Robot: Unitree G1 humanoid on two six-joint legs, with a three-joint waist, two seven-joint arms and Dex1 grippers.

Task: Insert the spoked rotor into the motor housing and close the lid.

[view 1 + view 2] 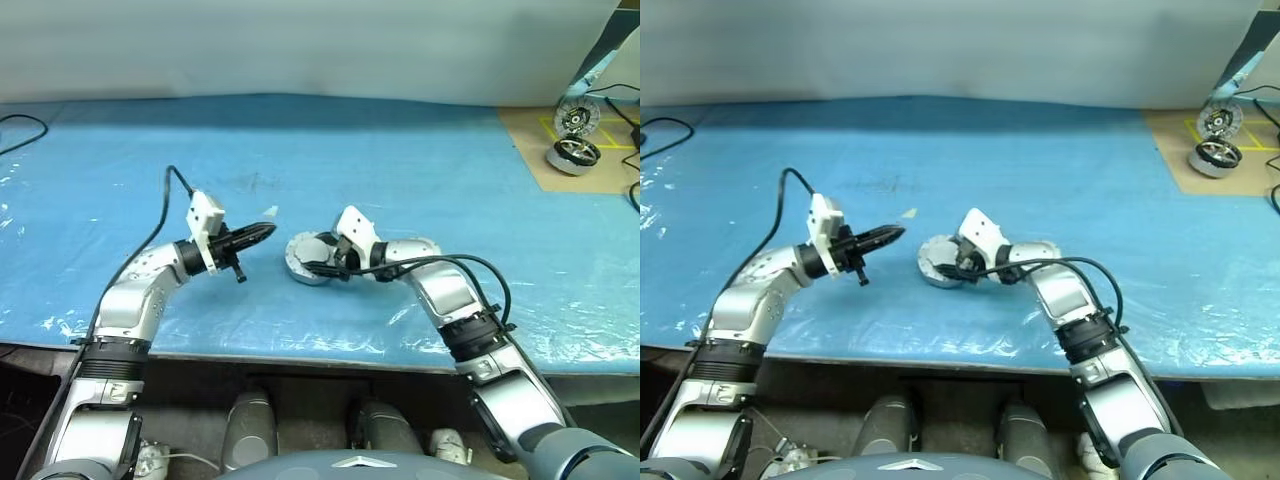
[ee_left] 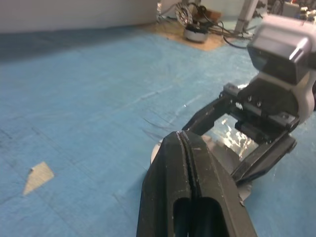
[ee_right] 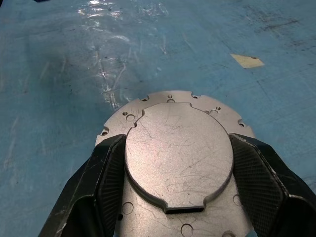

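The motor housing [image 1: 300, 262] is a round squat silver part on the blue table cover, just ahead of me. Its flat silver face with small holes [image 3: 170, 98] is toward the right wrist camera, and no windings show. My right gripper [image 1: 325, 262] is shut on it, one black finger [image 3: 106, 168] against each side of its raised round plate. My left gripper [image 1: 268, 232] hangs shut and empty a little to the housing's left, pointing at it. The dark-rimmed spoked rotor [image 1: 573, 155] and, behind it, what looks like the lid [image 1: 577, 118] rest on brown cardboard at the far right.
A small tan scrap [image 1: 270, 211] lies on the blue cover [image 1: 400, 160] just beyond the left gripper. Black cables run at the far right edge [image 1: 632, 190] and far left [image 1: 20, 130]. The table's front edge [image 1: 300, 352] is close below both arms.
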